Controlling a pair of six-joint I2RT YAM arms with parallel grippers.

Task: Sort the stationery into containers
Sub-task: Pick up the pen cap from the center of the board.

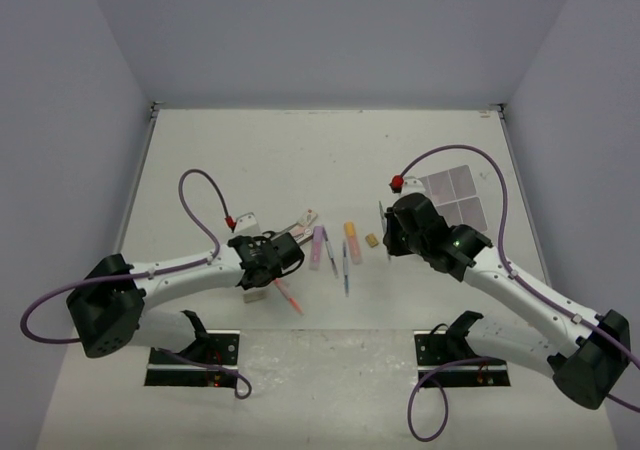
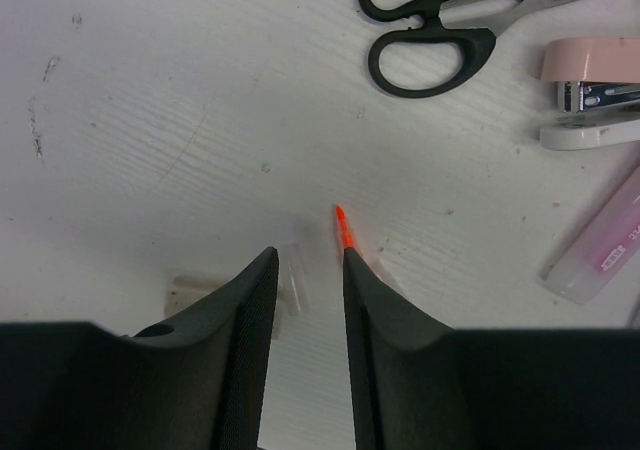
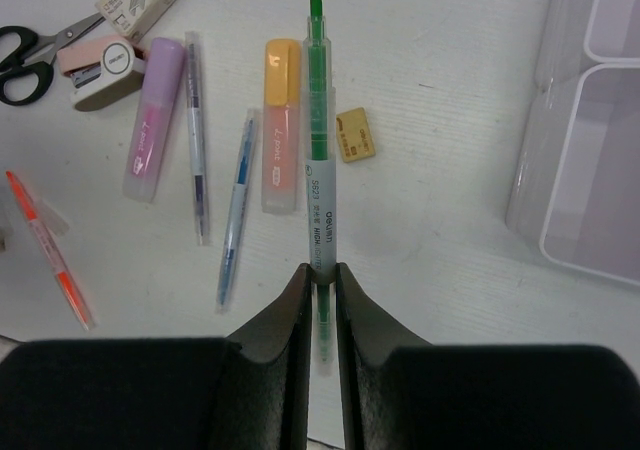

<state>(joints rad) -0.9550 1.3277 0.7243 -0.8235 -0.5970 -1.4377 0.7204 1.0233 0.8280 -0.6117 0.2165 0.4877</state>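
Green highlighter (image 3: 318, 120) is pinched tight in the right gripper (image 3: 320, 270), held near the white tray (image 3: 548, 170) but not over it, so I'd say that one's mid-delivery. Next it needs swinging above a tray compartment and letting go. The left gripper (image 2: 310, 265), well away from the tray, has its jaws a narrow gap apart by the orange pen (image 2: 344, 230) tip; can't tell if it's got a bite.

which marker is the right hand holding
The green highlighter, pinched in the right hand; the purple-capped marker and the orange-capped marker lie loose on the table beside it.
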